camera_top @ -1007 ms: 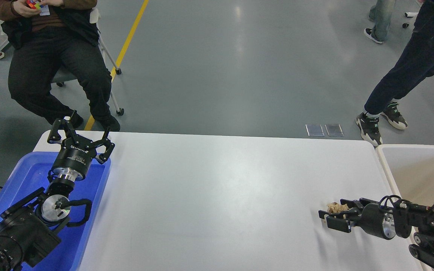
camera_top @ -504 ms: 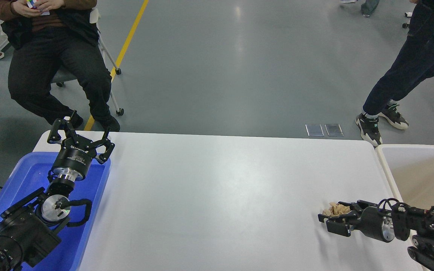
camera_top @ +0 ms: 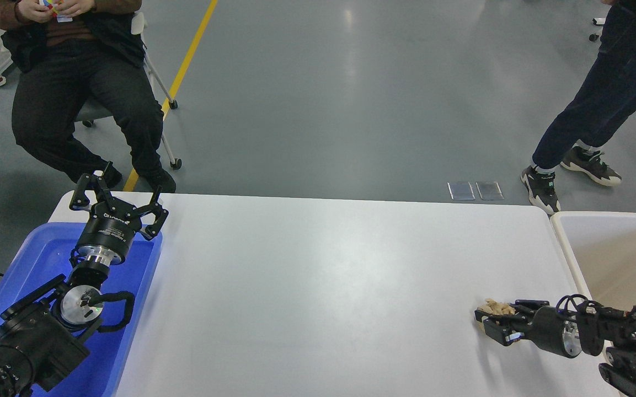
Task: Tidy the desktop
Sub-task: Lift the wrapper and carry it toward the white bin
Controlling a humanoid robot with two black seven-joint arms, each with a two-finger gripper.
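Note:
The desktop (camera_top: 323, 286) is a wide white tabletop with rounded corners. A small crumpled tan paper wad (camera_top: 493, 306) lies near its right front edge. My right gripper (camera_top: 487, 322) comes in low from the right, and its fingers close around the wad, which shows partly behind the far finger. My left gripper (camera_top: 118, 199) is open and empty, held above the far end of the blue plastic tray (camera_top: 36, 264) at the table's left.
A cream-white bin (camera_top: 615, 253) stands against the table's right edge. A seated person (camera_top: 75, 82) is beyond the far left corner. A standing person's legs (camera_top: 588, 121) are beyond the far right corner.
My right gripper dropped lower, shifted slightly right and closed in on the paper wad. The left arm has not moved. The standing person's feet shifted.

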